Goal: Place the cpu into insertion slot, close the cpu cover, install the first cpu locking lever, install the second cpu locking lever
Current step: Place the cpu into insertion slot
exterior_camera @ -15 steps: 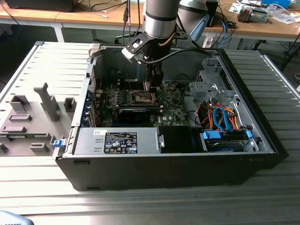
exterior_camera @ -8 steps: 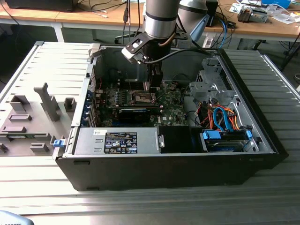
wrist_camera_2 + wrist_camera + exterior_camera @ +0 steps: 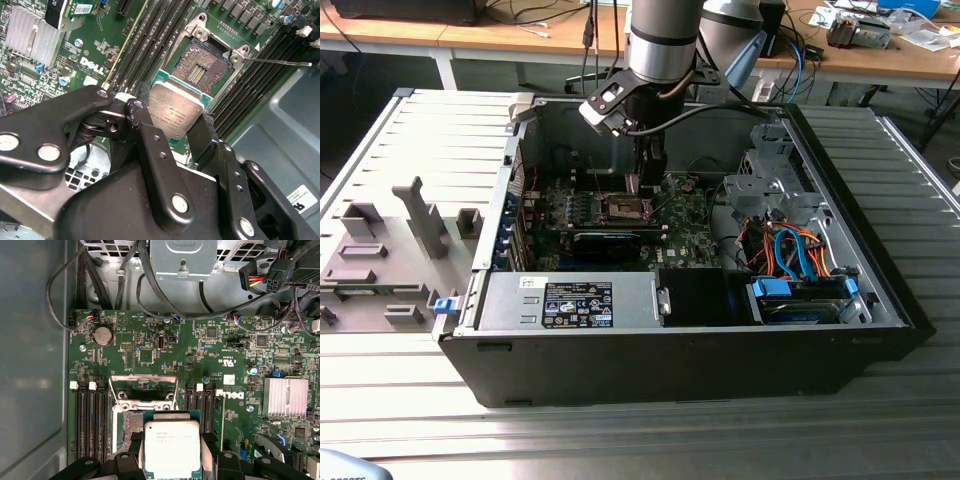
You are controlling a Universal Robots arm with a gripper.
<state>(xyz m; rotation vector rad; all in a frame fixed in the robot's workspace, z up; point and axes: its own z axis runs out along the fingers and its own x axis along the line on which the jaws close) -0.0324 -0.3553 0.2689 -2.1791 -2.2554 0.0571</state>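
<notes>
My gripper is shut on the cpu, a small square chip with a silvery top, one black finger on each side of it. The chip hangs tilted just above the open insertion slot, partly overlapping it. In the first wrist view the cpu sits between the gripper fingers, with the slot beside it and the cpu cover swung open past it. A thin locking lever sticks out sideways. In the exterior view the gripper hovers over the slot inside the case.
Memory slots flank the socket on both sides. A finned heatsink and black cables lie nearby. The case holds a drive cage, a power supply and a black graphics card. A grey fixture stands at the exterior view's left.
</notes>
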